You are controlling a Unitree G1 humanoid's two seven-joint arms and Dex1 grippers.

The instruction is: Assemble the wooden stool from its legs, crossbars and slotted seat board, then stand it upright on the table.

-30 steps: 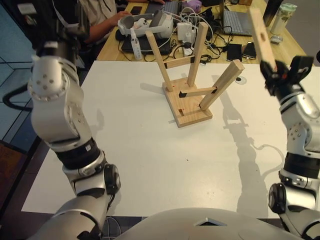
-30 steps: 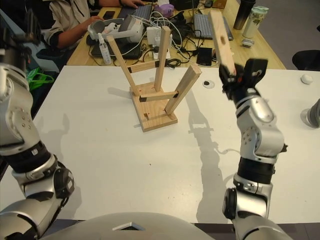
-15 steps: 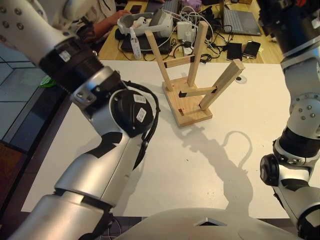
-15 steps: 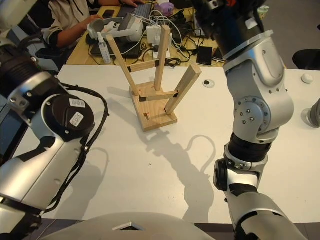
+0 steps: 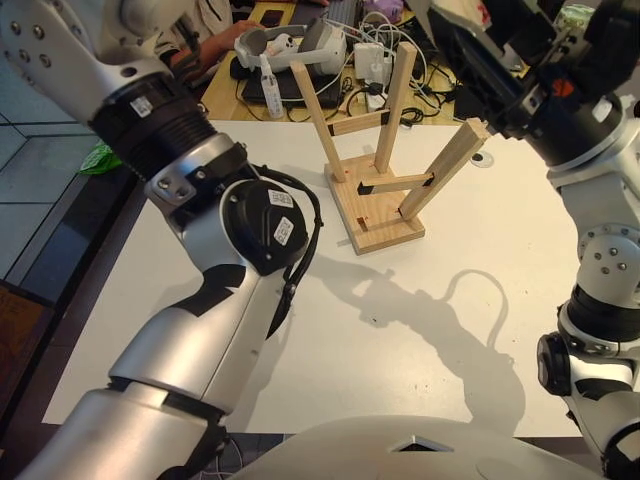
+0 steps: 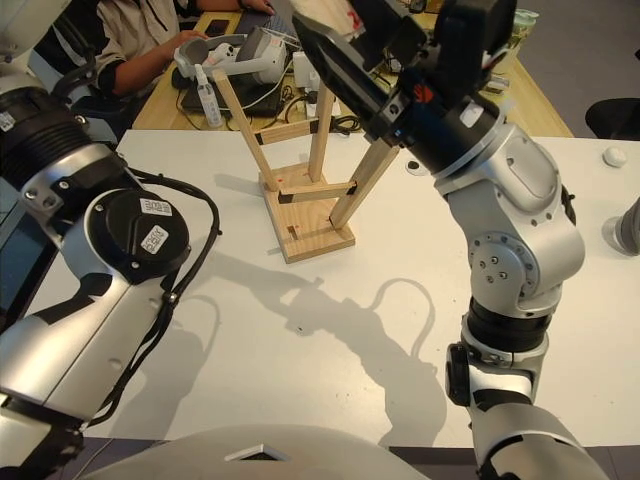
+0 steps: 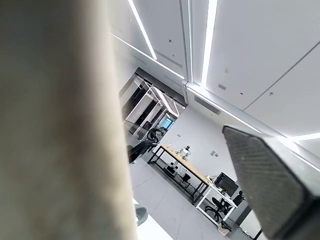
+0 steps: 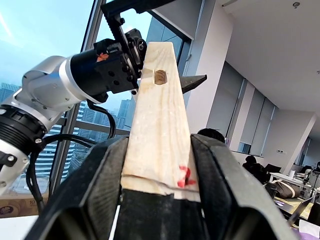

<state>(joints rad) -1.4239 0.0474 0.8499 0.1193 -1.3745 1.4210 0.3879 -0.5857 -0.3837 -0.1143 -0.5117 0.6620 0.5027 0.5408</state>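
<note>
Landmark: the seat board (image 5: 378,222), a flat rectangle of pale wood lying upturned on the white table (image 5: 520,250), toward the table's far side.
Legs standing on the board: three, all square-section pale sticks pointing up. The leaning leg (image 5: 318,120) slants to the robot's left, the middle leg (image 5: 396,100) is near upright, and the tilted leg (image 5: 447,168) splays well out to the robot's right.
Crossbars: two. One crossbar (image 5: 358,124) joins the leaning and middle legs about midway up. The other crossbar (image 5: 402,183) runs from partway up the tilted leg to a free end above an empty slot in the board, with dark pieces at its ends.
Fourth leg: one loose leg (image 8: 159,115), held in the air above the board and to its right. It is the same pale wood, with a round hole near its far end and a red mark near the gripped end.
Right gripper (image 8: 160,145): clamped on the loose leg, with its dark fingers (image 8: 100,190) pressed against both flanks.
Left gripper (image 8: 140,55): at the loose leg's far end, beside the hole, and apparently spread. In its wrist view a textured grey pad (image 7: 270,187) stands apart from the blurred wood.
Edges: the table's far edge runs close behind the board. Past it is a wooden desk (image 5: 225,100) with a white headset (image 5: 300,45) and a spray bottle (image 5: 266,85).
Open room: a broad stretch of white tabletop lies between the board and the near edge, crossed by arm shadows. More tabletop lies to the board's right, where a small round grommet (image 5: 482,158) sits near the tilted leg's top.
</note>
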